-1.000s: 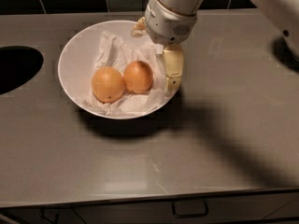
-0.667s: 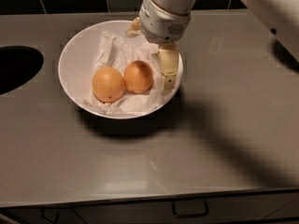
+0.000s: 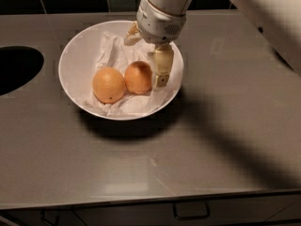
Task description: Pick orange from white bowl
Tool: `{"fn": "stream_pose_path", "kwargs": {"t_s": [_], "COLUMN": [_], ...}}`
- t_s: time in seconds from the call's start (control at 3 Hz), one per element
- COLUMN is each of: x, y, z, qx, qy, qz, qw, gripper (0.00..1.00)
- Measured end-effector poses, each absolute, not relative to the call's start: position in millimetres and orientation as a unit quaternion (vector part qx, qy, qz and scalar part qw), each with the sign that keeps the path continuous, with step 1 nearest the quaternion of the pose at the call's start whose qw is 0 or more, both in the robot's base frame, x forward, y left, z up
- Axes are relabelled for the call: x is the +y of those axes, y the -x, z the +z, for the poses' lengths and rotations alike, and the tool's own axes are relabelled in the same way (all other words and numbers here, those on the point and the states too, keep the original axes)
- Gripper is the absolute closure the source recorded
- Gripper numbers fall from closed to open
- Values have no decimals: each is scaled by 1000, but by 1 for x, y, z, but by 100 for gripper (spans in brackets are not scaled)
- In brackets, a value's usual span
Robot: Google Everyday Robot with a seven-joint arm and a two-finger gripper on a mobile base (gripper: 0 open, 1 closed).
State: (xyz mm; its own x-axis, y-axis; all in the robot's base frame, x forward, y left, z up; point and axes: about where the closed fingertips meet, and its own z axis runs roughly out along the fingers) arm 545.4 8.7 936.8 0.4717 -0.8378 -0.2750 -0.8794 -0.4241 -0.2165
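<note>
The white bowl (image 3: pixel 74 66), lined with crumpled white paper, sits on the grey counter left of centre. Two fruits lie in it, touching. The orange (image 3: pixel 138 77), with deeper reddish skin, is on the right. A paler yellow-orange fruit (image 3: pixel 108 84) with a small dark dot is on the left. My gripper (image 3: pixel 147 54) reaches down into the bowl from the back, open. One finger (image 3: pixel 163 68) hangs right beside the orange on its right side. The other fingertip (image 3: pixel 131 35) shows behind and above the orange. Nothing is held.
A dark round opening (image 3: pixel 16 69) is cut into the counter at the far left. A black tiled wall runs along the back. The counter's front edge has a drawer handle (image 3: pixel 191 213) below it. My white arm (image 3: pixel 263 13) crosses the upper right.
My gripper has moved a little to the left, bringing its right finger closer to the orange. The fruits and the bowl have not moved.
</note>
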Motion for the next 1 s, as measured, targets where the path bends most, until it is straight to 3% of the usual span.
{"fn": "stream_pose_path", "kwargs": {"t_s": [1.0], "x": [12], "y": [-561], "z": [924], "qx": [508], "qy": [836], "qz": [99], "qw": [184], "gripper": [22]}}
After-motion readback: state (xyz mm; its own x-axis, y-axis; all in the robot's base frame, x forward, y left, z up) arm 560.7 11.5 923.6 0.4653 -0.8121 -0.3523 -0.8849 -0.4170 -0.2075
